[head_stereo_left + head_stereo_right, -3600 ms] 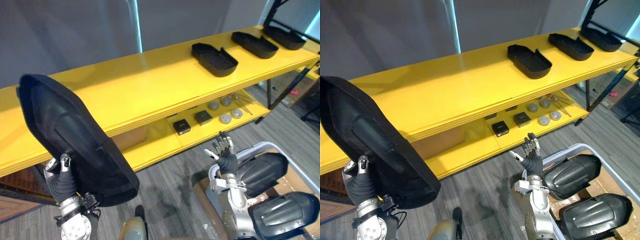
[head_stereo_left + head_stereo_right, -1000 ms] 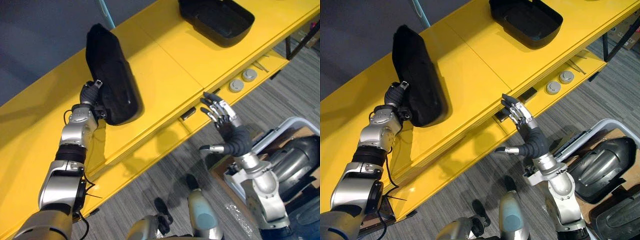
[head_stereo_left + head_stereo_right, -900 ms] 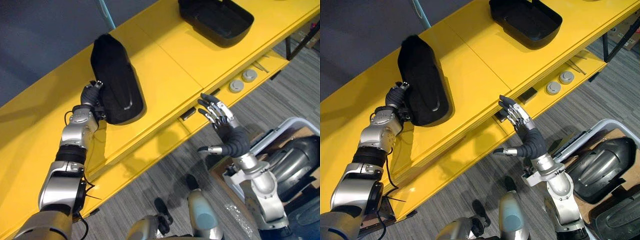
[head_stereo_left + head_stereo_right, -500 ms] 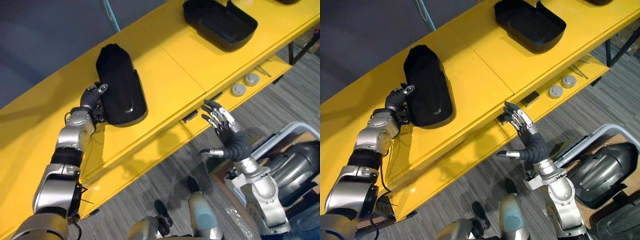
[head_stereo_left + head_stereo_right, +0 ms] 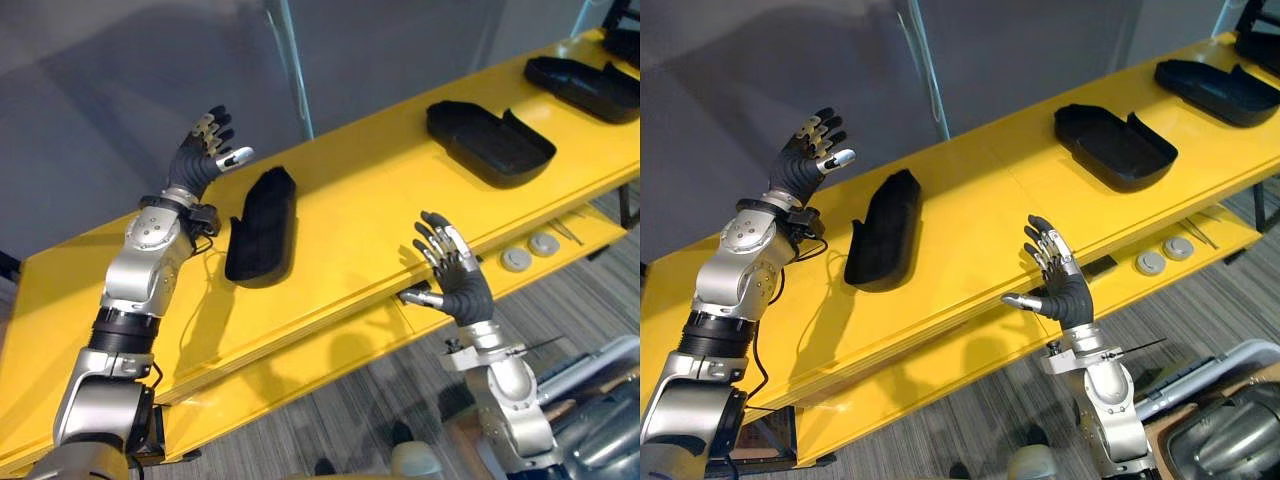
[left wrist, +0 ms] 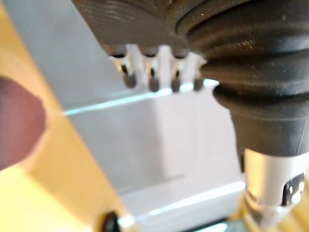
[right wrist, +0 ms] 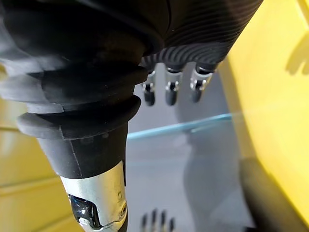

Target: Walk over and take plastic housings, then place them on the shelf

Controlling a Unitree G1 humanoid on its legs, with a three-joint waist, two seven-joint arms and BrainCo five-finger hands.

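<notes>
A black plastic housing (image 5: 262,225) lies on the yellow shelf's top board (image 5: 370,190), left of its middle. My left hand (image 5: 203,155) is raised above and to the left of it, fingers spread, open and empty, clear of the housing. Three more black housings (image 5: 489,142) (image 5: 583,86) lie farther right on the same board. My right hand (image 5: 452,272) is held up open in front of the shelf's front edge, holding nothing. In the right eye view the placed housing (image 5: 883,243) sits between both hands.
A lower yellow shelf board (image 5: 300,360) carries round grey discs (image 5: 530,251) and small tools at the right. A grey wall (image 5: 120,90) rises behind the shelf. Grey housings in a bin (image 5: 1230,440) show at the lower right, on grey carpet (image 5: 970,430).
My left hand has let go of the housing and lifted up and away with fingers spread; the housing now lies flat on the top board. The camera view has shifted.
</notes>
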